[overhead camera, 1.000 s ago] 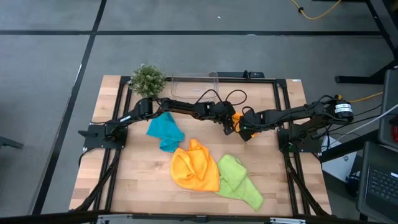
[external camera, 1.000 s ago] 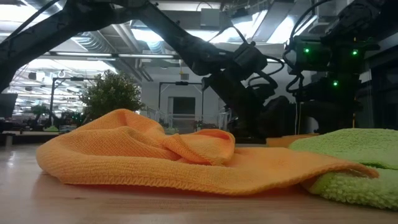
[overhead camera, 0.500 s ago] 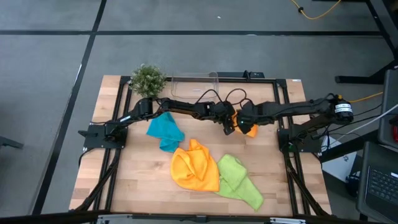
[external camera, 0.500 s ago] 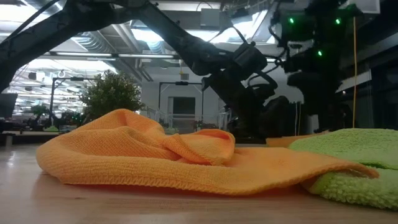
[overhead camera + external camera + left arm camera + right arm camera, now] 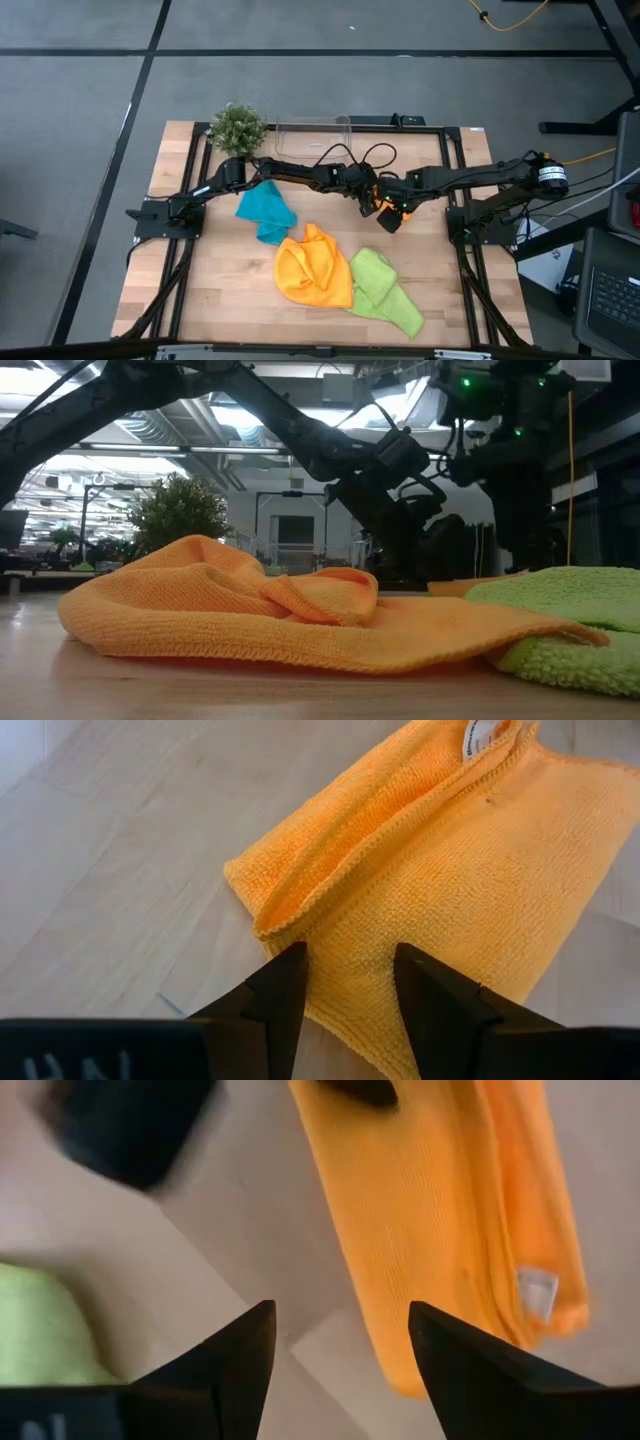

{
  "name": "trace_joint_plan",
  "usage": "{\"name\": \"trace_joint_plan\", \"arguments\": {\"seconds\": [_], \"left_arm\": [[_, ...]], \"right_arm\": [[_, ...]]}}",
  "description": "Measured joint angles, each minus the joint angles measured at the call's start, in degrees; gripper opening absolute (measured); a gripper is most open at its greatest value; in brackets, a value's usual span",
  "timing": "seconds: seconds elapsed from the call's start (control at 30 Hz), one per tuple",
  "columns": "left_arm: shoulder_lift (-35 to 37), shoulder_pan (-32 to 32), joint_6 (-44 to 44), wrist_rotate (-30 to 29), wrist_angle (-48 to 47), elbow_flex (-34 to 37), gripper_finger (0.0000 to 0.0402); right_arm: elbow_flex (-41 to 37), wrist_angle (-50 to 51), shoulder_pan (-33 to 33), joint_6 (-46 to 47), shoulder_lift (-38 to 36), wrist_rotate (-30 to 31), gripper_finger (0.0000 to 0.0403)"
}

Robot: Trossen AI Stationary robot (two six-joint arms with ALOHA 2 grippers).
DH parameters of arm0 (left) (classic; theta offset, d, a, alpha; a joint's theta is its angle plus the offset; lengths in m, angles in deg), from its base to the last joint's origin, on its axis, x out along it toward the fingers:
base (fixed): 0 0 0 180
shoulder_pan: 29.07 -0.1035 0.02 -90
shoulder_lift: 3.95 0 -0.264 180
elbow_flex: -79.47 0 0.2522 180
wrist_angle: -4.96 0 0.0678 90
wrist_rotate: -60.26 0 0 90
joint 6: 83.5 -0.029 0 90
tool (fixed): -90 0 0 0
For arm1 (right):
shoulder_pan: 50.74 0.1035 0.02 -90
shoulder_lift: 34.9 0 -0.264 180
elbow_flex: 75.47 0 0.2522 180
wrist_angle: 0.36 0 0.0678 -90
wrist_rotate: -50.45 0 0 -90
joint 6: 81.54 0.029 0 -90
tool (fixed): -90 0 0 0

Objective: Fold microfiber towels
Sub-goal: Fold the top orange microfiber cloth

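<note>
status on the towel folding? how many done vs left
One orange towel lies folded under both end effectors: left end effector pressing its edge, right end effector open above it, holding nothing. Left: the crumpled orange towel, green towel and teal towel.

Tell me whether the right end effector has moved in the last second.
Yes. The right end effector rose a little, in the low view.

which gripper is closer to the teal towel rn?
Left. The left gripper is at table centre over the folded orange towel, a short way right of the teal towel; the right gripper sits just beyond it, farther off.
</note>
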Motion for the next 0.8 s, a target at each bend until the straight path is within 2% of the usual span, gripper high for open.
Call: {"name": "trace_joint_plan", "arguments": {"seconds": [0.2,0.33,0.5,0.7,0.8], "left_arm": [[0.0,0.0,0.0,0.0,0.0,0.0,0.0147],[0.0,0.0,0.3,0.0,0.0,0.0,0.0147],[0.0,0.0,0.3,0.0,0.0,0.0,0.0147],[0.0,0.0,0.3,0.1,0.0,0.0,0.0147],[0.0,0.0,0.3,0.1,0.0,0.0,0.0147]], "right_arm": [[-5.3,4.3,-3.1,-1.2,-4.8,-2.3,0.0232],[-8.6,-5.2,-4.9,-1.0,-9.8,-2.3,0.0232],[-13.0,-16.5,-5.0,-4.1,-9.3,-0.8,0.0232],[-16.1,-19.9,-7.0,-6.0,-7.9,5.5,0.0232],[-16.7,-20.1,-8.6,-7.2,-7.9,5.8,0.0232]]}}
